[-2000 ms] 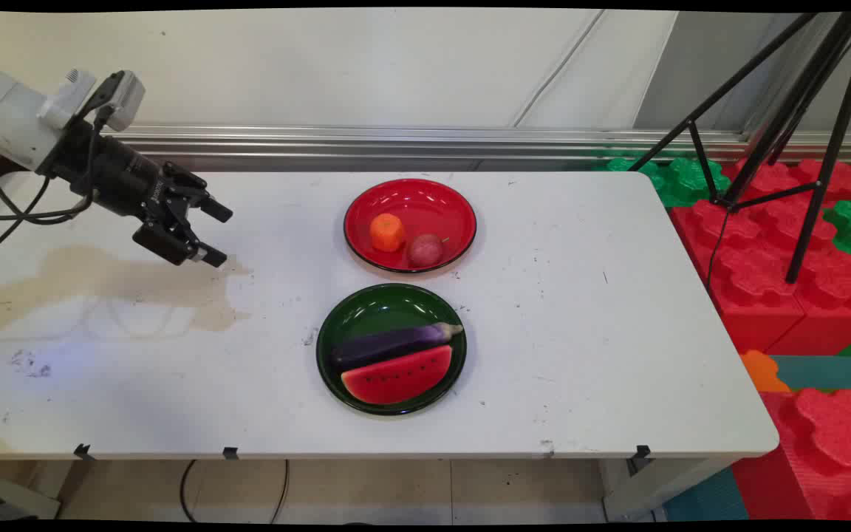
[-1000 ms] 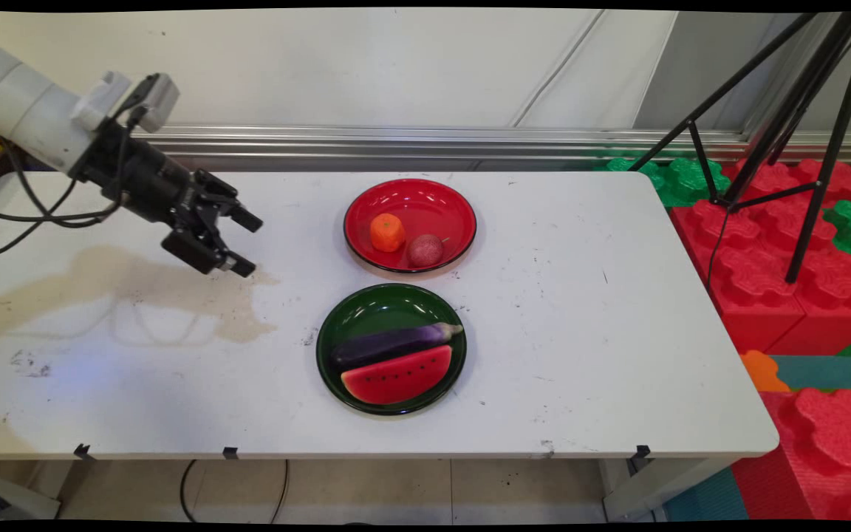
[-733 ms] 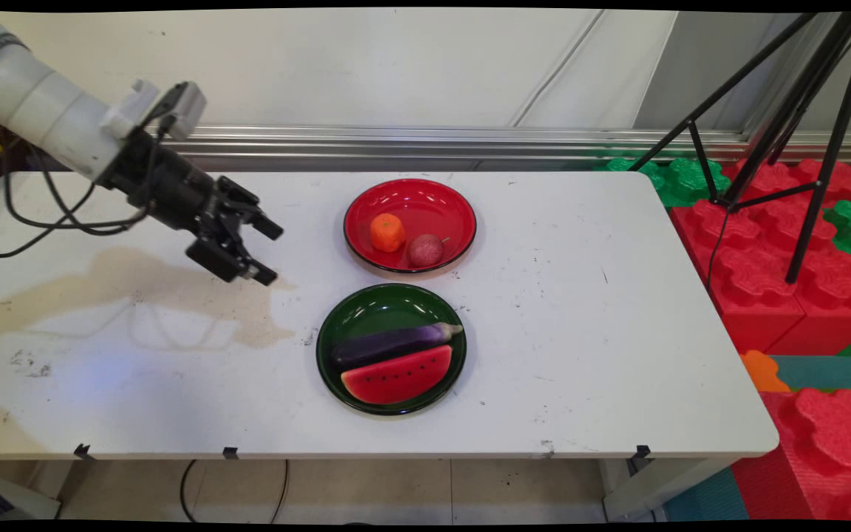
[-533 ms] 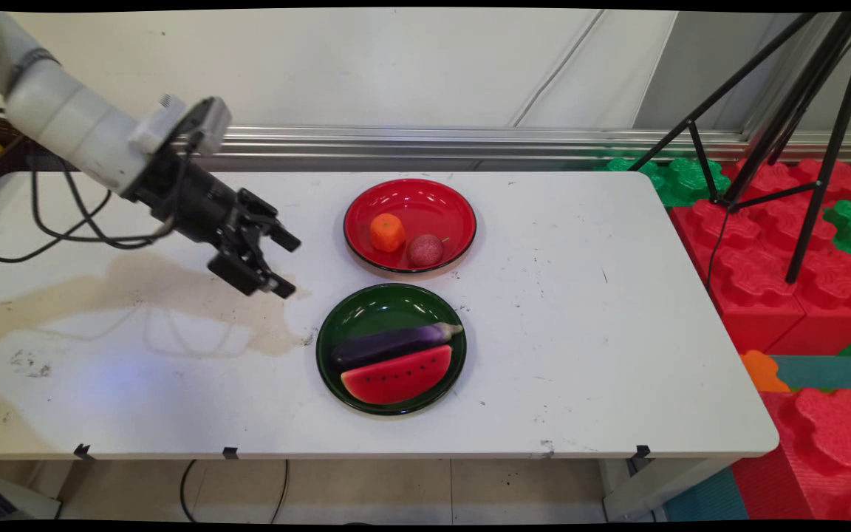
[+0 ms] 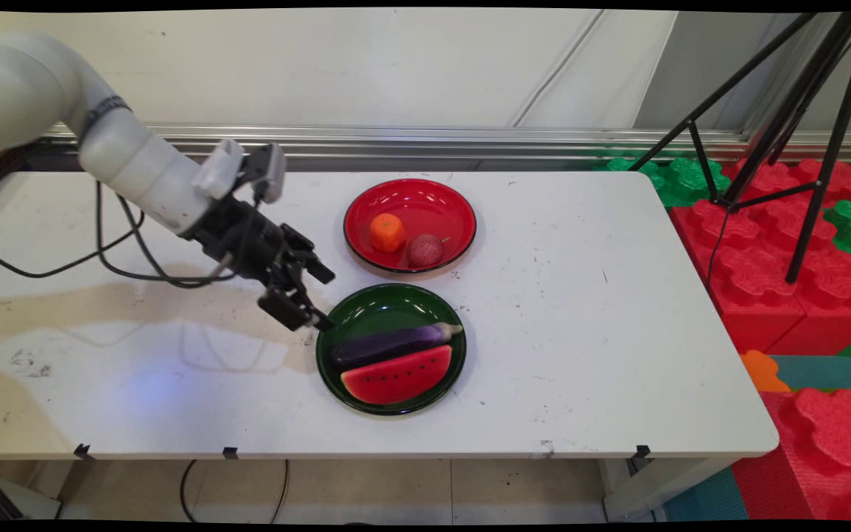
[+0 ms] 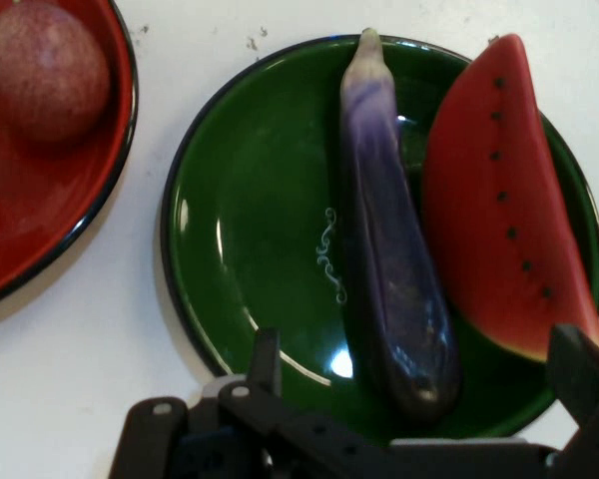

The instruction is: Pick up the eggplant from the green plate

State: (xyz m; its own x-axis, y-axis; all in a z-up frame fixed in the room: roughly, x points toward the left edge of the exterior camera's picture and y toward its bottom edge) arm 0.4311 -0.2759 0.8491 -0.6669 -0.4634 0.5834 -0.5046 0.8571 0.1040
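Black two-finger hand [image 5: 315, 299] spread wide, holding nothing, hovering at left rim of green plate [image 5: 377, 307] on white counter [image 5: 580, 332]. Nearest thing: purple eggplant [image 5: 396, 343] lying across plate, touching watermelon slice [image 5: 398, 375] beside it. Eggplant looks like glossy toy: likely light, stiff, slippery; thick middle seems best place to pinch. Behind, red plate [image 5: 433, 203] holds orange fruit [image 5: 387, 232] and reddish round fruit [image 5: 425, 250]. Black tripod [image 5: 787, 111] at right.

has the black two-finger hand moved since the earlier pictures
Yes. The black two-finger hand went rightward and nearer across the white table, reaching the round green plate's left rim.
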